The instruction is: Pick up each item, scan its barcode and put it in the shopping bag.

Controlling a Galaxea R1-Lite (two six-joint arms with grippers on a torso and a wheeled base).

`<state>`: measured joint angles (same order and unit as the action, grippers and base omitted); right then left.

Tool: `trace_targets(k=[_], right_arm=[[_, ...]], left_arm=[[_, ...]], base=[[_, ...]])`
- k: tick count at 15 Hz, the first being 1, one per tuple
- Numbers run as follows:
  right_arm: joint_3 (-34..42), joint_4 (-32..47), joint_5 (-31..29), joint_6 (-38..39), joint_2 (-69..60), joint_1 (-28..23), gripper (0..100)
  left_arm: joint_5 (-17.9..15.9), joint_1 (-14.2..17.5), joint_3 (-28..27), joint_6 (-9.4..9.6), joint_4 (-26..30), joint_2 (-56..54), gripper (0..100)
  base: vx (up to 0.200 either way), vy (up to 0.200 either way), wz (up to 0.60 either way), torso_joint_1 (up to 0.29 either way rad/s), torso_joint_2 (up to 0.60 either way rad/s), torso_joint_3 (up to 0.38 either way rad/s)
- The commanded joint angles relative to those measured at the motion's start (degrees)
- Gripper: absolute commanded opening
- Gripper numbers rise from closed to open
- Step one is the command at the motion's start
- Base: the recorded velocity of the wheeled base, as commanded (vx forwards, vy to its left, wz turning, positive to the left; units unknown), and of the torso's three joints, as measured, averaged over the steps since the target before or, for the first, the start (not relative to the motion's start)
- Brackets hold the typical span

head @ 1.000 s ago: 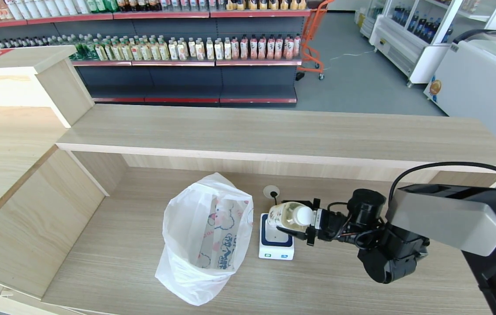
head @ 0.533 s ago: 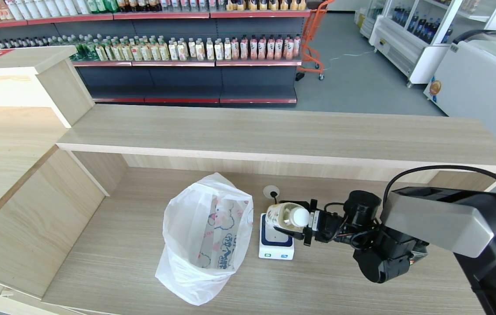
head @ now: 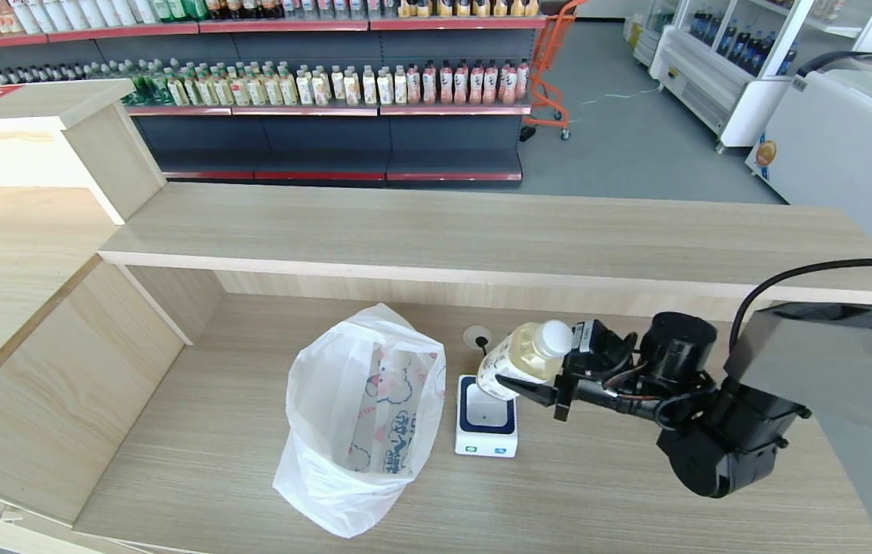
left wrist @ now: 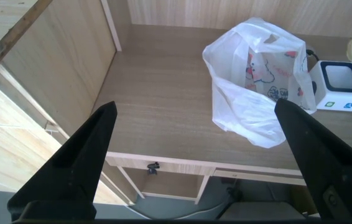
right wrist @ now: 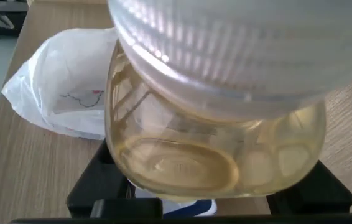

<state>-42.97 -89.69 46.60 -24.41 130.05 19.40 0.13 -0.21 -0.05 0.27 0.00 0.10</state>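
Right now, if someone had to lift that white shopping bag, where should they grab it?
Probably the upper rim of the shopping bag, coming from above. The plastic looks limp and the mouth opens upward, so a squeeze from the side would likely only crumple it.

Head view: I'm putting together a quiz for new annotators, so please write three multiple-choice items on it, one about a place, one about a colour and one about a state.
1. Relative to the shopping bag, the barcode scanner stands:
A inside it
B beside it, on the robot's right
C behind it

2. The drink bottle has a cap that is:
A white
B red
C green

3. The right gripper is:
A open and empty
B shut on the bottle
C shut on the bag

Answers:
1 B, the scanner sits just off the bag's right side.
2 A, the cap next to the gripper is white.
3 B, its fingers clamp the bottle above the scanner.
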Motion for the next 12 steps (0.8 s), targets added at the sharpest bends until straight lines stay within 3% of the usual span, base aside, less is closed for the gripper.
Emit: trace_targets(k=[1, 3, 8, 12], right_arm=[[13.7, -0.3, -8.3, 20.8, -21.0, 1.9, 0], [18.3, 3.6, -9.3, 29.9, -28.4, 1.3, 0], [18.7, 9.4, -9.4, 39.1, -35.1, -7.5, 0], [21.8, 9.4, -9.3, 40.7, -37.0, -9.8, 0]], left_arm=[[0.0, 0.0, 0.0, 0.0, 0.0, 0.0, 100], [0.0, 0.0, 0.0, 0.0, 0.0, 0.0, 100], [0.0, 0.0, 0.0, 0.0, 0.0, 0.0, 100], [0.0, 0.0, 0.0, 0.0, 0.0, 0.0, 100]], base=[[0.0, 0.0, 0.0, 0.0, 0.0, 0.0], [0.0, 0.0, 0.0, 0.0, 0.0, 0.0], [0.0, 0.0, 0.0, 0.0, 0.0, 0.0], [0.0, 0.0, 0.0, 0.0, 0.0, 0.0]])
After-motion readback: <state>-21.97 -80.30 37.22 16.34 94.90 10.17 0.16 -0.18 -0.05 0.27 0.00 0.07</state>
